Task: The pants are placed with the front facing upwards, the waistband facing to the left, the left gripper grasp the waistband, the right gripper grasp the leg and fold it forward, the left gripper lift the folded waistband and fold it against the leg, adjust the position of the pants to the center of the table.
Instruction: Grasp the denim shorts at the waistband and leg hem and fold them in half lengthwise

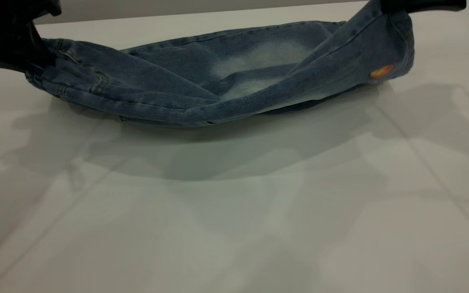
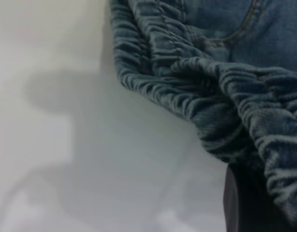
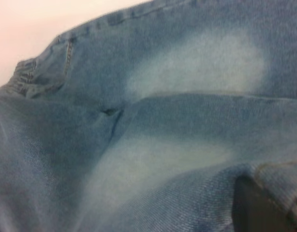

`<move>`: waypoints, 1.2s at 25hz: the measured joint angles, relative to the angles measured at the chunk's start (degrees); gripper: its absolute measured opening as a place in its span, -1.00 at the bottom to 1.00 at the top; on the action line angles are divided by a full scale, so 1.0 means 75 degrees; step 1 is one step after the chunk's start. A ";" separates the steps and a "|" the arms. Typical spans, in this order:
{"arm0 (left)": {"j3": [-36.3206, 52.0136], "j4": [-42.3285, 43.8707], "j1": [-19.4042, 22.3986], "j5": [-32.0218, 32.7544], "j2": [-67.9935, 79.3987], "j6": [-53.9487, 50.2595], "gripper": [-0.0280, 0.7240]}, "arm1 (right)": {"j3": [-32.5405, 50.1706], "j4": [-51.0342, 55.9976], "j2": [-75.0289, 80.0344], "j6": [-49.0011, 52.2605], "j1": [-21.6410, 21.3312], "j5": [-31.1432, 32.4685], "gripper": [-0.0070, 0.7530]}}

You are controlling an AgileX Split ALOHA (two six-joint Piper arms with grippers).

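1. Toward the far side of the table (image 1: 234, 211), the pants (image 1: 218, 81) hang slung between the two arms like a hammock, their ends lifted and the sagging middle resting on the surface or close to it.
2. The step in hand looks like the first fold: the lifted near edge is being carried over the rest of the cloth.
3. To do it well, both ends should travel together at the same height and pace, so the fold line stays straight and the legs land edge on edge rather than skewed.
4. Keeping a light stretch between the two arms would stop the middle from bunching as it comes down.
5. The left gripper (image 1: 35, 57) is closed on the waistband (image 2: 197, 92); in its wrist view the gathered band is pinched up and draped over one dark finger (image 2: 238, 203).
6. The right gripper (image 1: 397, 10) grips the leg end at the upper right of the exterior view; its wrist view shows the hem folded over a dark finger (image 3: 255, 208).
7. A small orange patch (image 1: 381, 71) sits on the lifted leg below that grip.
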 joint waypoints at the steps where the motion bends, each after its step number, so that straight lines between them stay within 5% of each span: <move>1: -0.0070 -0.0137 0.0000 0.0078 0.0000 0.0087 -0.52 | -0.0022 0.0000 0.0000 0.0000 0.0000 -0.0009 -0.94; 14: -0.2043 0.0236 0.0008 0.3251 0.0705 0.0703 -0.53 | -0.0029 -0.0171 0.0000 -0.0007 0.0000 -0.0189 -0.94; 30: -0.4072 0.0658 0.0008 0.4612 0.2010 0.0650 -0.53 | -0.1013 -0.0800 0.0539 0.0421 0.0000 -0.0430 -0.94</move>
